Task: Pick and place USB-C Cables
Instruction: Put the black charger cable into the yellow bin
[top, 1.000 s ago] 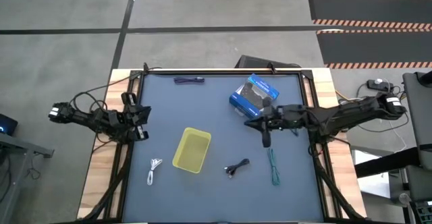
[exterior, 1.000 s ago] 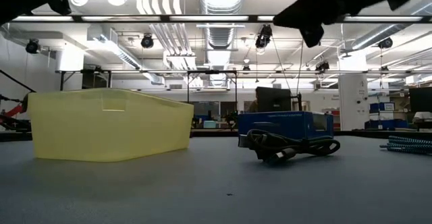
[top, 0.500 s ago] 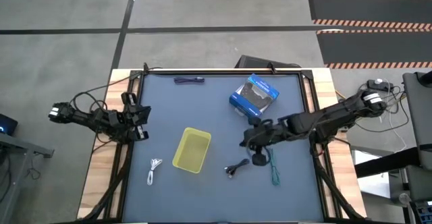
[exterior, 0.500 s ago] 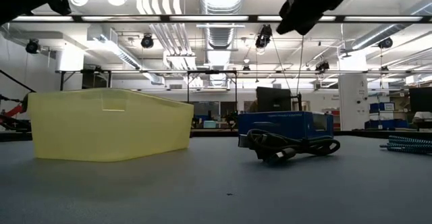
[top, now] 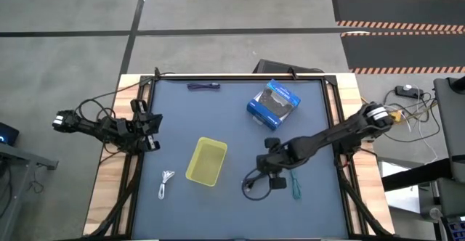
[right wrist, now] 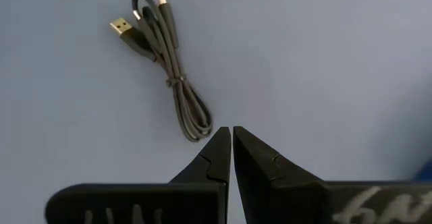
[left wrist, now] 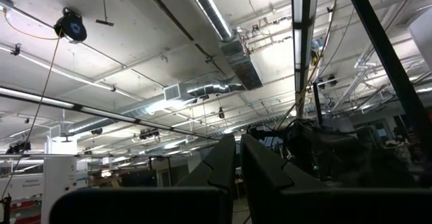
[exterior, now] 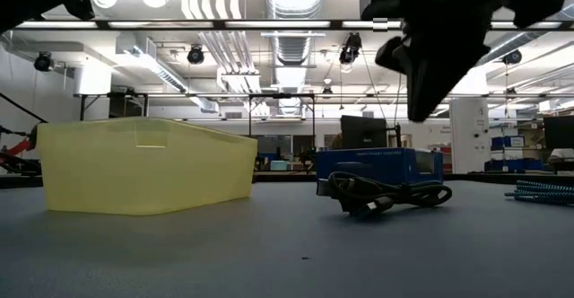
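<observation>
The black cable (right wrist: 167,67) lies bundled on the blue-grey mat, also seen from above (top: 251,184) and at table height (exterior: 384,195). My right gripper (right wrist: 231,132) is shut and hangs above the cable's looped end, clear of it (exterior: 420,111). The teal-green cable (top: 295,186) lies just right of it. The white cable (top: 166,184) lies near the left front, and the dark purple cable (top: 203,86) at the far edge. The yellow tray (top: 207,161) stands between them. My left gripper (left wrist: 237,140) is shut, waits at the table's left edge (top: 149,132) and points at the ceiling.
A blue and black retail box (top: 274,104) stands on the mat beyond the right arm. Wooden table borders and black frame rails (top: 336,117) run along both sides. Open mat lies between the tray and the black cable.
My right gripper has swung from beside the retail box toward the table's near edge and slightly left, and has come down over the black cable. Its fingers have tipped to point down at the mat. Cables, tray and box have not moved.
</observation>
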Robot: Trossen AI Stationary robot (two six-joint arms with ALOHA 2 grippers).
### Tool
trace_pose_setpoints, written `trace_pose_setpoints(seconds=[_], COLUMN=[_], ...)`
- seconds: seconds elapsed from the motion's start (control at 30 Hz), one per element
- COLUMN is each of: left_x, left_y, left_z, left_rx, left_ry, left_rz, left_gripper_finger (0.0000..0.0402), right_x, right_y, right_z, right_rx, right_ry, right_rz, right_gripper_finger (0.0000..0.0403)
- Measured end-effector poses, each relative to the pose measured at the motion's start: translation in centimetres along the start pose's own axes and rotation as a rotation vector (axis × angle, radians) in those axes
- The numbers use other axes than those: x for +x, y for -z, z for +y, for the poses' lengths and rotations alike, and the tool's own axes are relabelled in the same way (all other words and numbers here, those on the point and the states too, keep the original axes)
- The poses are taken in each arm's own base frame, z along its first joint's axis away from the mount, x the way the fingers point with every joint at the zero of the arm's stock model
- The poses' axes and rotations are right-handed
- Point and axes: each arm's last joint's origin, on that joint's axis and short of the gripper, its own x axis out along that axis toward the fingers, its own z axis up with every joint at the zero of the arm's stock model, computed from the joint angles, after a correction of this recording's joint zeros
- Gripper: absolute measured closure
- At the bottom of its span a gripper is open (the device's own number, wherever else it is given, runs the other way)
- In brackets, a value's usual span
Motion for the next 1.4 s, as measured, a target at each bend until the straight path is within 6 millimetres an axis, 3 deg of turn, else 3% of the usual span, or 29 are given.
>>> trace_pose_setpoints(seconds=[0.2, 0.4, 0.77, 0.9, 1.4], left_x=[0.0, 0.0, 0.0, 0.0, 0.0], left_y=[0.0, 0.0, 0.0, 0.0, 0.0], left_z=[0.0, 0.0, 0.0, 0.0, 0.0], left_rx=[0.0, 0.0, 0.0, 0.001, 0.001], left_ry=[0.001, -0.001, -0.004, -0.003, -0.006], left_rz=[0.001, 0.002, 0.003, 0.004, 0.006], left_gripper_finger=[0.0393, 0.0393, 0.0393, 0.0393, 0.0393], right_x=[2.3, 2.6, 3.9, 4.5, 6.7], right_y=[-0.4, -0.7, -1.0, -1.2, 0.0], right_z=[0.5, 0.7, 0.8, 1.0, 1.0], right_rx=[-0.036, -0.049, -0.083, -0.125, -0.134], right_ry=[-0.05, -0.097, -0.08, -0.104, -0.178], right_rz=[0.026, 0.001, -0.013, -0.034, -0.145], right_gripper_finger=[0.0394, 0.0386, 0.0249, 0.0218, 0.0232])
